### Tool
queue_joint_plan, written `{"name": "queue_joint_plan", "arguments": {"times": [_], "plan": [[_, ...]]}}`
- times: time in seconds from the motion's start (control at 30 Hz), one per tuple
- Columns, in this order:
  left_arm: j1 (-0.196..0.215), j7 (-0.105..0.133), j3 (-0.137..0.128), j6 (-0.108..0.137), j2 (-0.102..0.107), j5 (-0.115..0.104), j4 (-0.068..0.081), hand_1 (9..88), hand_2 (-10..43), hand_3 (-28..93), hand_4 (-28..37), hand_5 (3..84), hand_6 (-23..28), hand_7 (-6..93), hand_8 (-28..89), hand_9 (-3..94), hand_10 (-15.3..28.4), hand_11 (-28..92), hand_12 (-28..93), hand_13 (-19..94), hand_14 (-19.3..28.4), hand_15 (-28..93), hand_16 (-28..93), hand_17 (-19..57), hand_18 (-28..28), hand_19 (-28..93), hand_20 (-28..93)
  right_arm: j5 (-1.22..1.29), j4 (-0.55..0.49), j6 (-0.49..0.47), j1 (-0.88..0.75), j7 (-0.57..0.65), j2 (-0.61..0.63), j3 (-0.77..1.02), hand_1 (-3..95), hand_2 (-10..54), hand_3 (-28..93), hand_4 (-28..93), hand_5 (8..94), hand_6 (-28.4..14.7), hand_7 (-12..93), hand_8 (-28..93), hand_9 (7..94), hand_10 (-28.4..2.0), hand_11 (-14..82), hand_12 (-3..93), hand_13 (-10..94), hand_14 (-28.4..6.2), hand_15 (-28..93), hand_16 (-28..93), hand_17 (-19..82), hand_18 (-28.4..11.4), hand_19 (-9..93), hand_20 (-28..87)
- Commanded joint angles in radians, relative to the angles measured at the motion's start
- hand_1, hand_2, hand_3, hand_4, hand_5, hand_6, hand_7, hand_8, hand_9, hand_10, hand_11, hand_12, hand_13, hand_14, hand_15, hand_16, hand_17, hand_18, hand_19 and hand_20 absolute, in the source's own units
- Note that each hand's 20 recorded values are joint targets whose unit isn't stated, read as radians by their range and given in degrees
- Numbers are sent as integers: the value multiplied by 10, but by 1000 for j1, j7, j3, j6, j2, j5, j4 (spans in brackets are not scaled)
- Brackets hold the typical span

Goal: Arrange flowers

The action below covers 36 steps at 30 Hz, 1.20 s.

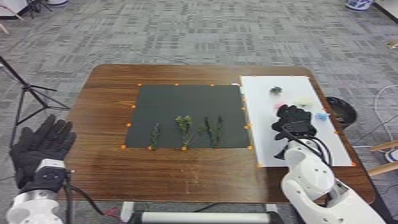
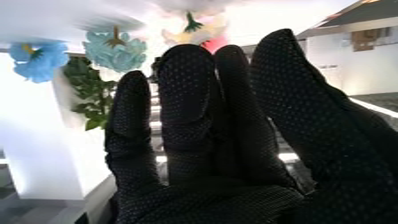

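Green sprigs [image 1: 184, 129] in a row along the near edge of the black mat [image 1: 173, 102], mid-surface [image 1: 164, 177]. White sheet [image 1: 266, 132] by the surface's right edge. On its far half: small dark plant piece [image 1: 276, 90] nearest the far edge, pink flower [image 1: 280, 105] and pale yellow flower [image 1: 305, 101] close to the right hand [image 1: 295, 122], blue flower [image 1: 321, 116] near the sheet's right edge. Right hand over the sheet, fingers extended, narrow gaps between; contact with sheet: can't tell. Left hand [image 1: 40, 147] off the surface's left edge, fingers straight, lightly spread.
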Motion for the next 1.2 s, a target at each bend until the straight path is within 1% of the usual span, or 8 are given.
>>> {"name": "queue_joint_plan", "arguments": {"times": [0.03, 0.37, 0.5, 0.7, 0.9, 0.97, 1.1, 1.2], "plan": [[11, -2, 2, 4, -12, 4, -2, 238, 173, 730, -283, 449, 79, 151, -105, 385, 158, 269, 94, 287, 149, 366, -65, -53, 120, 273, 119, 5, 83, -2, 87, 16, -6, -21, 495, -95, 782, -283, 593, -28, 161, -112, 566, -123, 131, 149, 668, -58, 574, 391, 303, -238, 771, 376], [-19, -30, 7, -29, -13, 35, 12, 239, 173, 727, -283, 449, 78, 148, -105, 388, 157, 264, 90, 290, 142, 342, -71, -51, 120, 269, 117, 12, 146, -2, 154, 87, -1, -55, 573, -95, 729, -282, 654, -10, 213, -116, 657, -123, 192, 172, 700, -37, 563, 431, 331, -241, 800, 376], [-55, -31, 24, -33, 16, 28, 20, 239, 173, 727, -283, 447, 74, 142, -105, 388, 152, 238, 80, 292, 127, 287, -76, -42, 114, 254, 111, 0, 144, 12, 148, 92, -1, -61, 604, -95, 720, -283, 696, -4, 317, 48, 784, -88, 132, 415, 719, -57, 629, 446, 349, -243, 814, 385], [-122, -87, 42, -66, 52, 56, 48, 242, 170, 721, -283, 437, 67, 120, -102, 362, 137, 198, 67, 270, 107, 233, -75, -36, 105, 242, 108, -6, 134, 42, 152, 77, 0, -77, 621, -95, 741, -282, 717, 7, 390, 90, 808, -84, 208, 507, 736, -62, 661, 455, 364, -241, 821, 390], [-182, -86, 77, -63, 83, 49, 68, 248, 167, 710, -283, 421, 57, 113, -100, 337, 129, 185, 60, 246, 98, 208, -74, -37, 97, 236, 105, 9, 111, 8, 163, 47, 3, -79, 610, -95, 765, -283, 717, 9, 405, 106, 808, -83, 217, 521, 738, -63, 667, 461, 370, -241, 824, 392], [-198, -91, 84, -64, 82, 52, 73, 247, 167, 710, -283, 420, 58, 114, -99, 334, 129, 184, 61, 244, 98, 206, -72, -37, 97, 235, 105, 44, 82, -87, 162, 56, 3, -63, 547, -95, 776, -280, 688, -9, 354, 78, 775, -94, 172, 465, 709, -68, 647, 463, 348, -241, 811, 387], [-216, -87, 100, -53, 79, 47, 74, 244, 167, 711, -283, 421, 61, 117, -97, 330, 130, 187, 66, 246, 104, 211, -63, -40, 99, 236, 106, 15, 78, -51, 170, 103, 6, -75, 438, -95, 847, -282, 673, -19, 294, -65, 679, -143, 268, 261, 676, -99, 700, 380, 329, -252, 807, 414], [-220, -86, 105, -53, 74, 44, 78, 244, 168, 711, -283, 422, 63, 117, -96, 324, 131, 184, 67, 248, 110, 218, -59, -41, 101, 235, 106, 12, 60, -120, 177, 131, 13, -73, 411, -95, 864, -282, 659, -28, 289, -107, 640, -156, 278, 243, 653, -114, 732, 375, 326, -261, 816, 427]]}}
